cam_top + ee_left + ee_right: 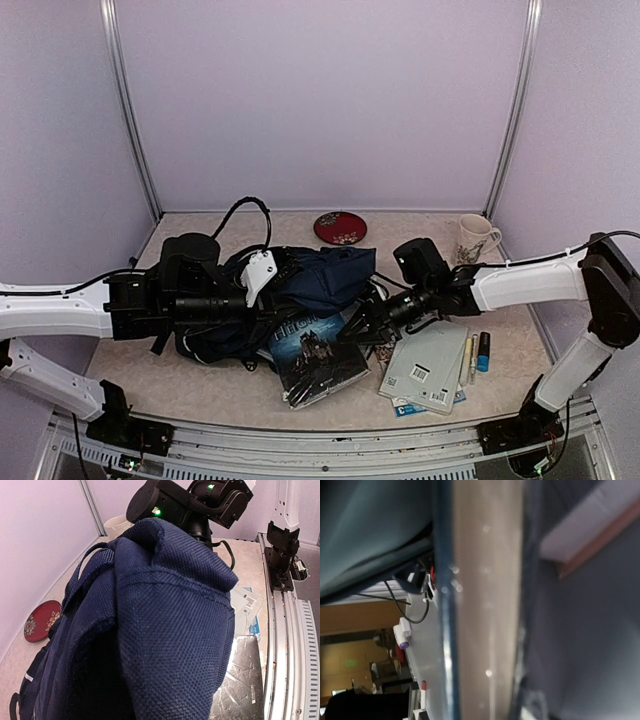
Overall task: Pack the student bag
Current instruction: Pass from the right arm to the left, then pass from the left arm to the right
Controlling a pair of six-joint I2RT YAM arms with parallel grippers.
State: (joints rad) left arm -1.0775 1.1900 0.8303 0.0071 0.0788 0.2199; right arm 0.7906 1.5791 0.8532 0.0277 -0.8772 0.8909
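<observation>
The student bag (320,275), a navy fabric backpack, lies in the middle of the table. Its woven cloth (160,630) fills the left wrist view and hides the fingers there. My left gripper (256,293) is shut on a raised fold of the bag near its middle. A dark-covered book (315,355) lies tilted in front of the bag. My right gripper (363,325) is shut on the book's upper right corner. The book's beige page edge (485,605) runs down the right wrist view between blue covers, and no fingers show there.
A red plate (340,228) and a cream mug (475,238) stand near the back wall. Pale notebooks (425,368), pens (471,358) and a small blue stick (483,352) lie at the front right. A black cable (245,210) loops behind the bag.
</observation>
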